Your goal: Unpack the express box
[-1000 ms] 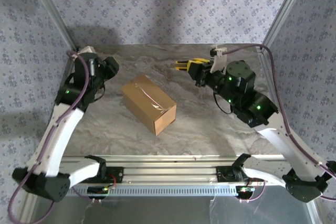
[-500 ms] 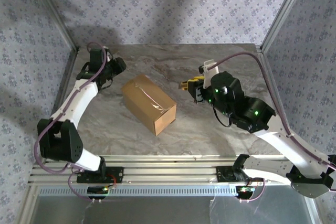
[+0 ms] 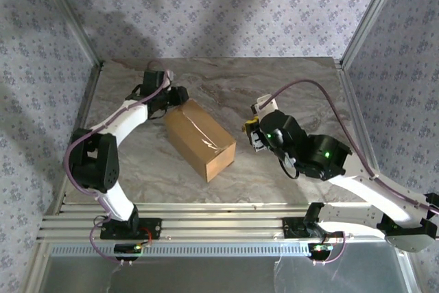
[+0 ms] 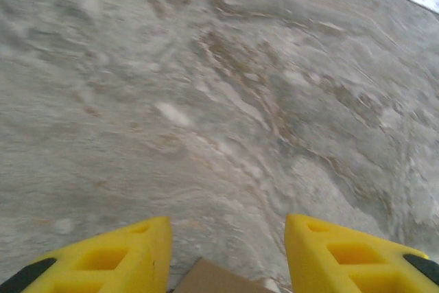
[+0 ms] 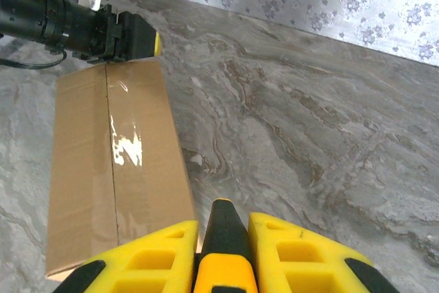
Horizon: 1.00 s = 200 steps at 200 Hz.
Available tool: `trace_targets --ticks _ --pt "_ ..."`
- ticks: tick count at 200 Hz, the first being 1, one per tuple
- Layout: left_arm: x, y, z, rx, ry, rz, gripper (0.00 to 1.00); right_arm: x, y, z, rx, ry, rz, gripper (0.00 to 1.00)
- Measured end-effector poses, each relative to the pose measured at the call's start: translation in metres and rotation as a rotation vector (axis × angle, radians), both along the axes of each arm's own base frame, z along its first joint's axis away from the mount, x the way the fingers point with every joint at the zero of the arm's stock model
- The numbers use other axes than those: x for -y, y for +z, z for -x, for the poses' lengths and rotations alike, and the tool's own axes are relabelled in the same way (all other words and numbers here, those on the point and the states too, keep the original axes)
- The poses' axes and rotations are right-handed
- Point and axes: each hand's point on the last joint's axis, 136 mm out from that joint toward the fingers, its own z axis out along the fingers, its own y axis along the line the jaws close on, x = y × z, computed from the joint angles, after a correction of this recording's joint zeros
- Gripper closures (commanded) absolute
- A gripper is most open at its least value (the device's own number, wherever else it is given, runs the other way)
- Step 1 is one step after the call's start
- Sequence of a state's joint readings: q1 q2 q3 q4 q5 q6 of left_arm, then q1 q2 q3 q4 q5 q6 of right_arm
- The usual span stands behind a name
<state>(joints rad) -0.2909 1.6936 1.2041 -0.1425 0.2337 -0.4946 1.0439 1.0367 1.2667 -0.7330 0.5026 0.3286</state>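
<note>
The express box (image 3: 201, 138) is a brown carton lying closed at mid-table, with clear tape (image 5: 115, 149) shining along its top seam. My left gripper (image 3: 180, 97) is pressed up to the box's far-left end, open; a brown corner of the box (image 4: 218, 280) peeks up between its yellow fingers (image 4: 110, 260). My right gripper (image 3: 253, 135) hovers just right of the box and is shut on a black-and-yellow utility knife (image 5: 222, 238), whose black tip points past the box's near right edge.
The marble table (image 3: 288, 87) runs to a metal frame post (image 3: 363, 18) and patterned walls at the back. The left arm (image 5: 55, 22) shows beyond the box in the right wrist view. An aluminium rail (image 3: 219, 224) lines the near edge.
The left arm swung right from the back-left corner until its gripper met the box's far end. The right gripper carried the knife nearer, closer to the box. The box shifted slightly right.
</note>
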Motion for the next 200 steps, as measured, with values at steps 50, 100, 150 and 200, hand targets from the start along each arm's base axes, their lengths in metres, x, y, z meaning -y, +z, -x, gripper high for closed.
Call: trace_targets --ticks 50,100,150,200 --pt "0.039 -0.026 0.028 -0.019 -0.106 0.046 0.53 -0.002 -0.019 0.007 -0.020 -0.005 0.036 1.00" --pt "0.038 -0.021 0.021 -0.007 -0.072 0.065 0.50 0.000 -0.029 0.010 -0.031 -0.012 0.062 1.00" --pt "-0.031 0.025 0.006 0.054 0.120 0.033 0.41 -0.001 -0.024 0.009 -0.025 -0.004 0.085 1.00" --pt "-0.048 0.121 0.065 0.167 0.159 0.060 0.29 -0.023 0.008 0.005 0.014 0.079 0.070 1.00"
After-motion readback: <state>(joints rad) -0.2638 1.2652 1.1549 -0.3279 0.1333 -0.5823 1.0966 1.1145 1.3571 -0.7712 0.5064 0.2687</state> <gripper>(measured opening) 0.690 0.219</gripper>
